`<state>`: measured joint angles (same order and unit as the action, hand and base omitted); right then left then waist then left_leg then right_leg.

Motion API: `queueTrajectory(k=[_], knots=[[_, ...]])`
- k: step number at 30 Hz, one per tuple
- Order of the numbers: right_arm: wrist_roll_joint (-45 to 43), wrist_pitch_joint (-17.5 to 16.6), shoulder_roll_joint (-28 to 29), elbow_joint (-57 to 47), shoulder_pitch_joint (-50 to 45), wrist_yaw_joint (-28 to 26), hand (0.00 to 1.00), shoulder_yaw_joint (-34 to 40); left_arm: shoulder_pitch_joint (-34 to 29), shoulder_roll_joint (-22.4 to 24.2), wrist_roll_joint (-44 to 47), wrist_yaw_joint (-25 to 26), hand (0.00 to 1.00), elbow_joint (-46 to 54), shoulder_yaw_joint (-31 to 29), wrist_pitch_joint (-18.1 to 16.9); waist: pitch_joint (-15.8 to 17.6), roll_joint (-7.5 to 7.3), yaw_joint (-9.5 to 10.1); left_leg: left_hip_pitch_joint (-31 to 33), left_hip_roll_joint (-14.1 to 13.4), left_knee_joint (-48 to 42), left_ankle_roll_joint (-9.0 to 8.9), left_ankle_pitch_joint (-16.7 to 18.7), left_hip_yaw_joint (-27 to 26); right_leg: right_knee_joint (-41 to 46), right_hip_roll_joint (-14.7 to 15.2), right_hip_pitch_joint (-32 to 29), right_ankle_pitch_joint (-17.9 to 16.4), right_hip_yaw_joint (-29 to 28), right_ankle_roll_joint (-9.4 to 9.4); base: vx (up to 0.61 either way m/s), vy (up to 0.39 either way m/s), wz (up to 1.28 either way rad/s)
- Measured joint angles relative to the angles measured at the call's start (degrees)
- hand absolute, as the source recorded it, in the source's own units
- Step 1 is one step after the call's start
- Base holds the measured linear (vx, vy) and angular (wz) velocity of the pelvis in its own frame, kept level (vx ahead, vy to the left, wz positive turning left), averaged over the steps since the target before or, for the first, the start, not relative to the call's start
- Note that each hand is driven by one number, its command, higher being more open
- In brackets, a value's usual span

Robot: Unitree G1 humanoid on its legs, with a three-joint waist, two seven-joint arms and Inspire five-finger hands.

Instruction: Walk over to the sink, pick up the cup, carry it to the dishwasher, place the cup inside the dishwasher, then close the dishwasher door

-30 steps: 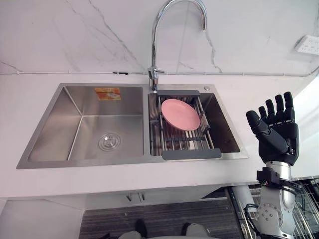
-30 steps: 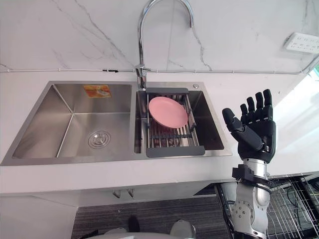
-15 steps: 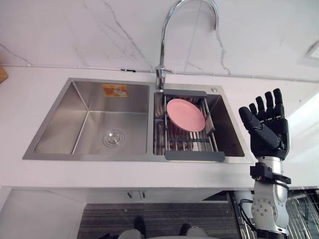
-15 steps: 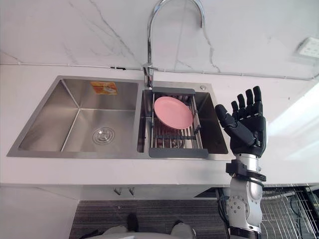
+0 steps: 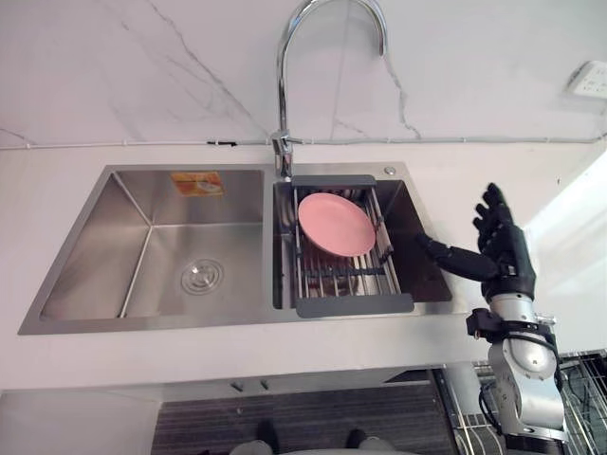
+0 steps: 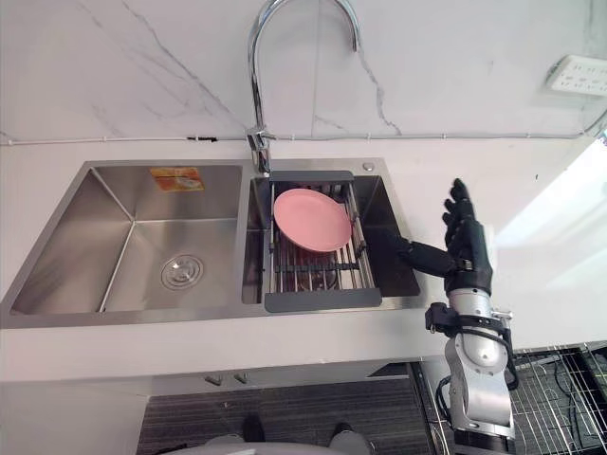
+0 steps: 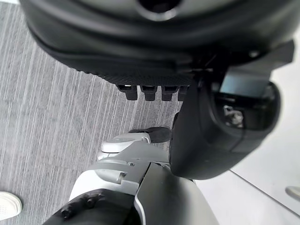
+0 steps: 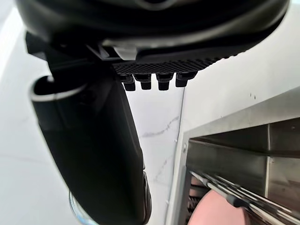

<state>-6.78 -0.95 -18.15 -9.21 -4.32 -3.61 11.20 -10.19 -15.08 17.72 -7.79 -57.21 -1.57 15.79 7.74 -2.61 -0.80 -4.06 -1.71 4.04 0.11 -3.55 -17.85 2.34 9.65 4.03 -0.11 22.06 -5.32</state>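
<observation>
Right hand spread open, empty (thumb toward sink) | pink plate on rack | left hand relaxed, empty

Matte black right hand, segmented fingers, thick thumb. Black clamp collar at wrist. Silver-grey forearm, rounded casing, small dark screw heads. Black left hand, dimpled palm pad, glossy thumb shell.

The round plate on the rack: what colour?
The round plate is plain pink, clearest in left eye view.
</observation>
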Motion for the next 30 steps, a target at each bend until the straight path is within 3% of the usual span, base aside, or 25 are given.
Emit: queueTrajectory(k=[10,23,30], knots=[[4.81,1.01,-4.91,0.22,7.16,-9.13,1.0,-8.53,1.34,0.14,-10.11,-0.02,1.0,0.3,0.99,-0.04,-0.81,0.37,0.92,-0.56,-0.29,0.81,-0.18,-0.39,-0.11,-2.37,-0.85,1.11,1.16,0.14,0.21,-0.01,-0.002,-0.01],[18.13,4.56,-5.93,12.5,17.39,-11.3,1.0,-19.23,1.49,0.01,-8.94,0.07,1.0,1.48,2.0,1.52,-0.99,0.37,2.01,-0.58,0.06,1.13,-0.61,-1.32,2.87,-3.75,-0.88,3.25,1.7,3.57,-0.04,-0.01,-0.003,0.11],[21.89,5.18,-5.91,19.75,20.55,-11.58,1.0,-21.11,0.94,0.64,-9.98,0.0,1.0,3.3,1.99,1.53,-0.81,0.66,2.97,-0.43,0.28,1.17,-0.69,-1.59,3.98,-4.68,-0.85,4.02,1.82,5.05,-0.26,-0.02,0.006,0.1]])
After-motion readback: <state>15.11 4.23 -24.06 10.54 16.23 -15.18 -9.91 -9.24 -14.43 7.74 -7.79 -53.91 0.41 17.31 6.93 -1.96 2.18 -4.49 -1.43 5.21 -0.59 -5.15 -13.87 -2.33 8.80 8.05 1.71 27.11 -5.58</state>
